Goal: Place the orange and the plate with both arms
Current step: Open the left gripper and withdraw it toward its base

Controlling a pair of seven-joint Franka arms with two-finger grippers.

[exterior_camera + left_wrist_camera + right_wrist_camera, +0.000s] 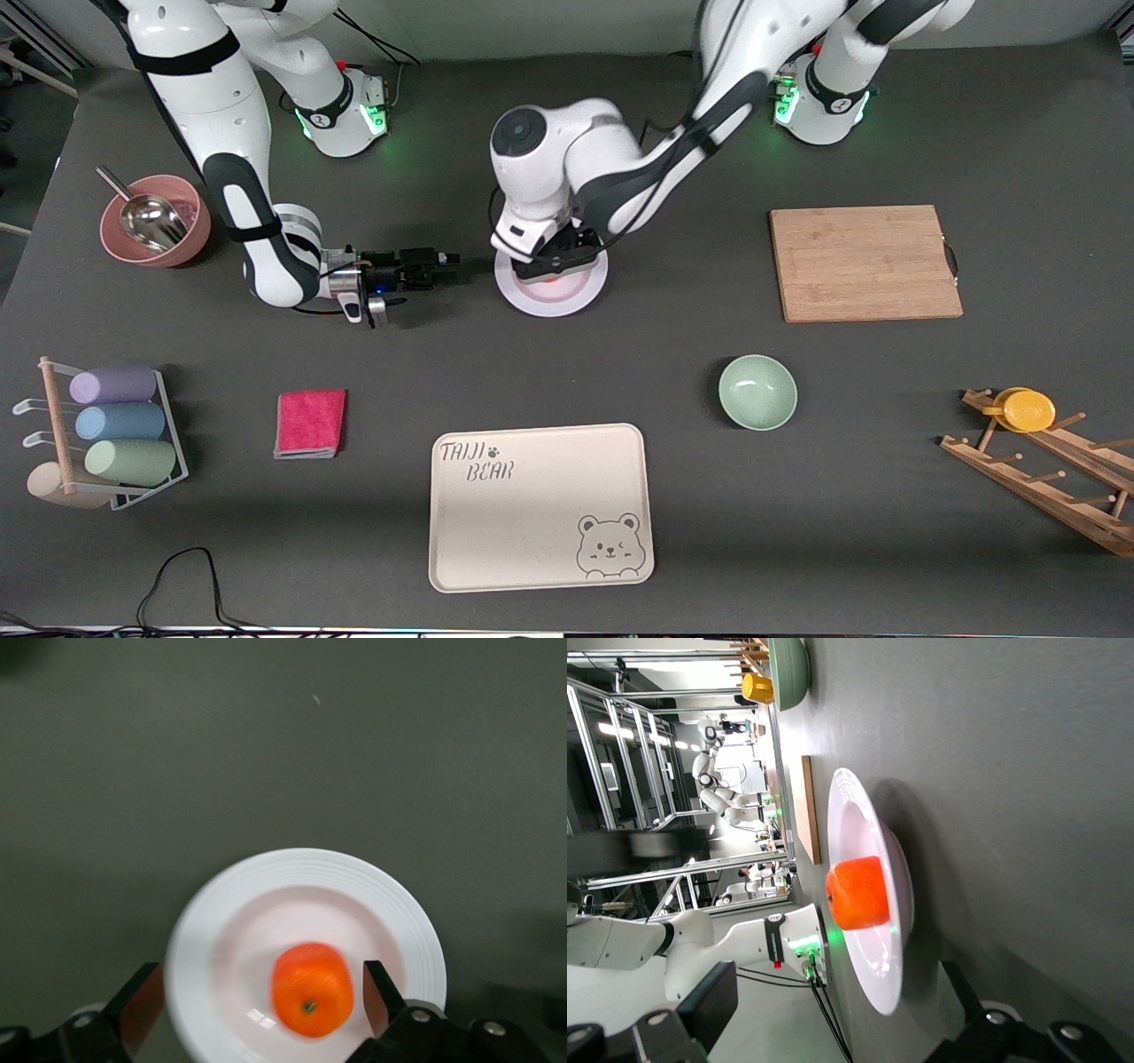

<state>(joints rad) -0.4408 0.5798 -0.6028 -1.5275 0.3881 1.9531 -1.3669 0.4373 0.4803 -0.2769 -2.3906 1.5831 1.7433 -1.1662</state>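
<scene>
White and glossy, the plate (551, 297) sits on the dark table (620, 372) just above the centre of the front view, and the left gripper (562, 255) hangs right over its well, hiding the fruit from this camera; the right gripper (443, 264) lies low over the table just beside the plate's rim, toward the right arm's end, fingers spread and pinching nothing. A cream tray (540, 505) fills the lower centre, a pale green bowl (757, 392) sits right of centre and a wooden board (864, 262) at the upper right. In the left wrist view the orange (311, 989) rests in the plate's (266, 895) well at the lower centre, the black fingers (383, 997) standing spread on either side and apart from it. In the right wrist view the orange (858, 893) sits mid-frame on the plate (868, 815), with one finger (709, 1005) low in the frame, clear of the rim.
</scene>
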